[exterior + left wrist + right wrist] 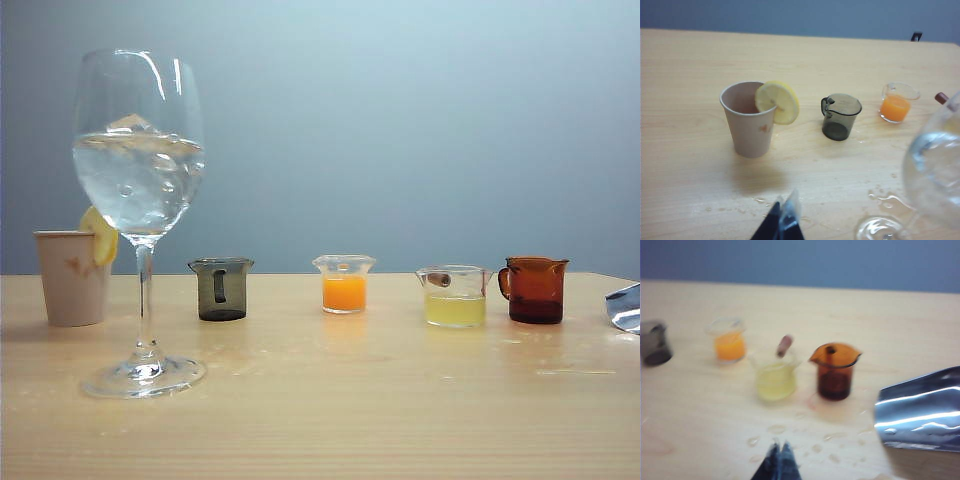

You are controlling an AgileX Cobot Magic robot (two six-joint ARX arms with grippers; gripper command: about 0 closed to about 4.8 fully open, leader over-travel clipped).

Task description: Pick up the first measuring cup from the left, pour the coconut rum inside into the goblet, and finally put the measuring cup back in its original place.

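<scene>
Left gripper [782, 222]: jaws together, holding nothing, above bare worktop [685, 190] near the goblet's foot.
Right gripper [779, 462]: jaws shut, empty, above wet worktop in front of the cups.
Grey cup [221, 289]: upright on worktop, holds some liquid, between paper cup [71, 277] and orange cup [344, 283].
Goblet [139, 140]: upright, clear liquid and ice in bowl.

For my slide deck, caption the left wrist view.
Shut left gripper above wet table; part-filled grey measuring cup beside lemon-topped paper cup.
</scene>
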